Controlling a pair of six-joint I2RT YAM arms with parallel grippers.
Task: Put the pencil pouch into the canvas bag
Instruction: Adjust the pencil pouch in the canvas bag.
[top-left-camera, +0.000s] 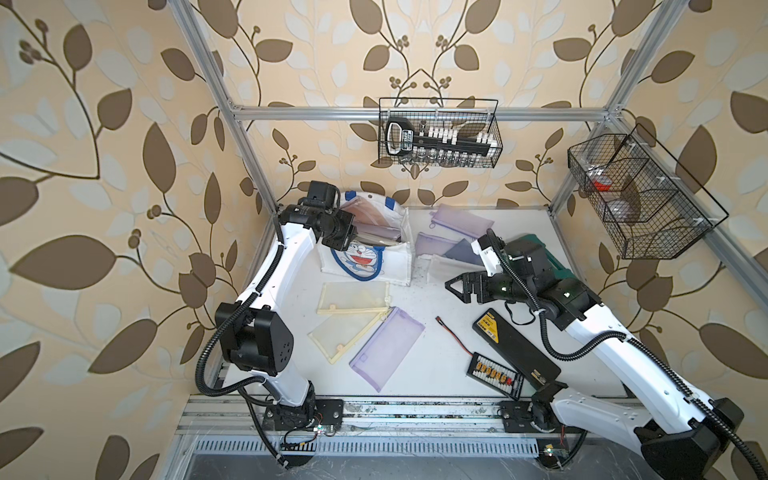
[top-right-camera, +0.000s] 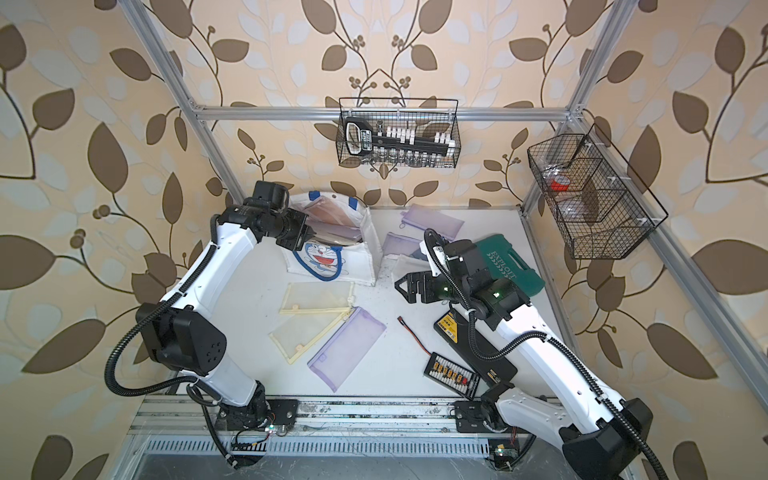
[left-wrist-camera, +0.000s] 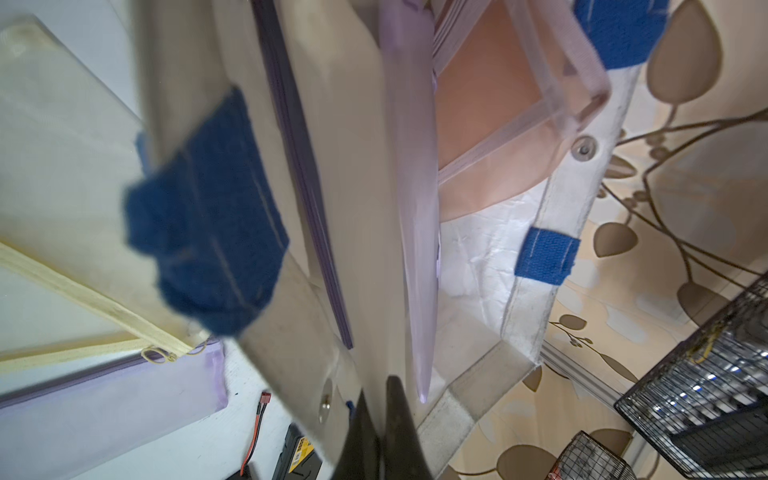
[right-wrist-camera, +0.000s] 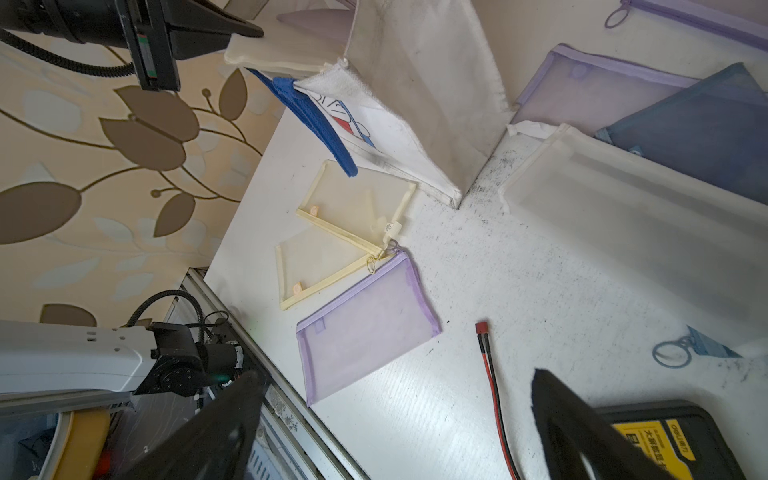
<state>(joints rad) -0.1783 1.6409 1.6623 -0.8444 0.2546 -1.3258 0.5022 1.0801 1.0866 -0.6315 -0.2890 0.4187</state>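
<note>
Left gripper (left-wrist-camera: 377, 409) clenched at the mouth of the canvas bag (top-left-camera: 374, 266), right gripper (top-left-camera: 455, 291) splayed open: insertion looks still under way, next probably fetching the purple pencil pouch (top-left-camera: 386, 347) off the worktop (top-left-camera: 436, 374)

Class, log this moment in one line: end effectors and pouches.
left end effector: shut at canvas bag rim | right end effector: open, empty | pink pouch: in bag | yellow pouches: on table
</note>
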